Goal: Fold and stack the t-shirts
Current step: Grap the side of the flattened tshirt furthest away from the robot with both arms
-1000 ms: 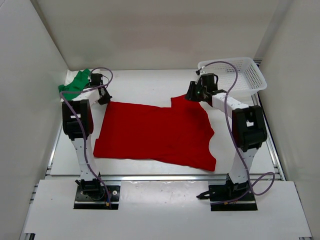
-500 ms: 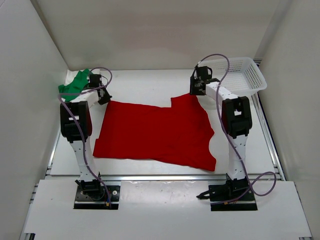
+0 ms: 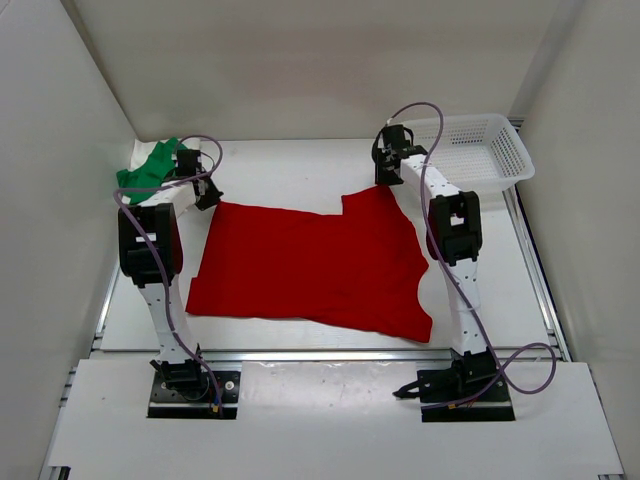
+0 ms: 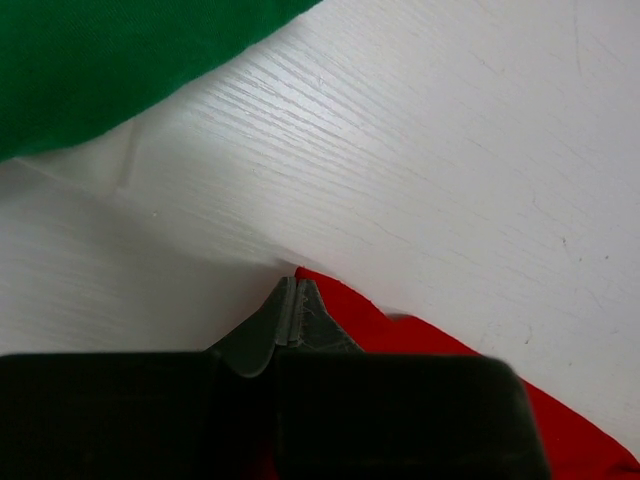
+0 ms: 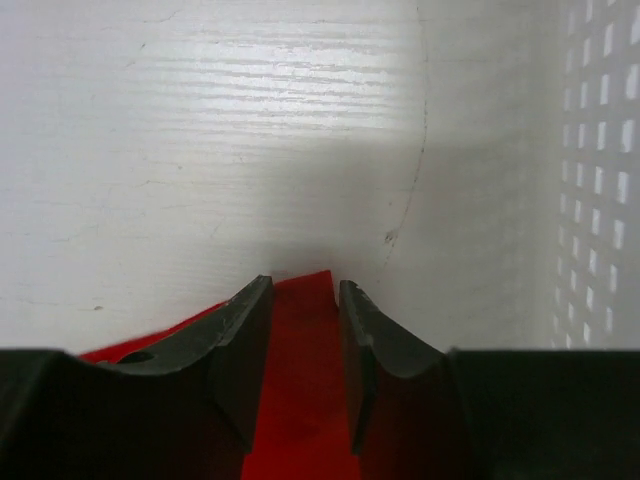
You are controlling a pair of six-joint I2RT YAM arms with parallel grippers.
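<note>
Closing the right pincer [image 5: 303, 288] from here can go wrong, in my judgement. Only the very tip of the far right corner of the red shirt [image 3: 310, 265] lies between its fingers, so a small error may leave it with too little cloth, or with none. This pincer stands partly open and holds nothing. The corner lies flat on the surface [image 3: 290, 175] in the gap, and neither finger seems to press on it. The basket [image 5: 600, 150] is near on its right side, and a wide swing could knock it.

The left pincer [image 4: 290, 300] is fully shut, and the far left corner of the red shirt appears to be pinched at its tips. The grip is on the edge only. If the two arms lift unevenly, this corner may slip out, or the fold may come out crooked.

The red shirt is spread flat in the middle of the surface, between the two arms. The green shirt [image 3: 150, 165] lies bunched in the far left corner, just behind the left pincer, and a lift on that side could drag it.
</note>
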